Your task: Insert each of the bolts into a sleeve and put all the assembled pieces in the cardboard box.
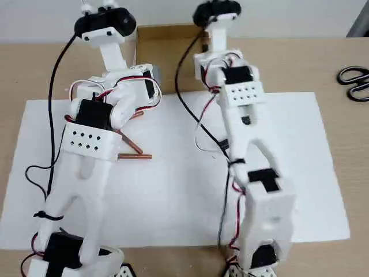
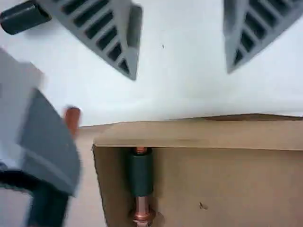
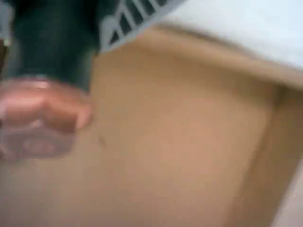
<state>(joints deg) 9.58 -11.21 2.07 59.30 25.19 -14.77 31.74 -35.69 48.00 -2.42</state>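
On the tan surface (image 1: 323, 63), a cardboard box (image 1: 167, 57) sits at the far edge of white paper (image 1: 173, 190). The left claw (image 2: 181, 73) gapes wide, holding nothing, beside the box; the right claw (image 3: 61, 23) clenches a sleeved bolt (image 3: 47, 61) over it. Another sleeved bolt (image 2: 141, 182) lies inside.

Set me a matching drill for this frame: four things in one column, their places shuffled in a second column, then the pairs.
Things
1. scissors
2. loose bolts
3. resting sleeved bolt
4. raised sleeved bolt

Places
A. inside the cardboard box
B. in the right gripper
C. on the bare table
D. on the white paper

Pairs: 1-C, 2-D, 3-A, 4-B.
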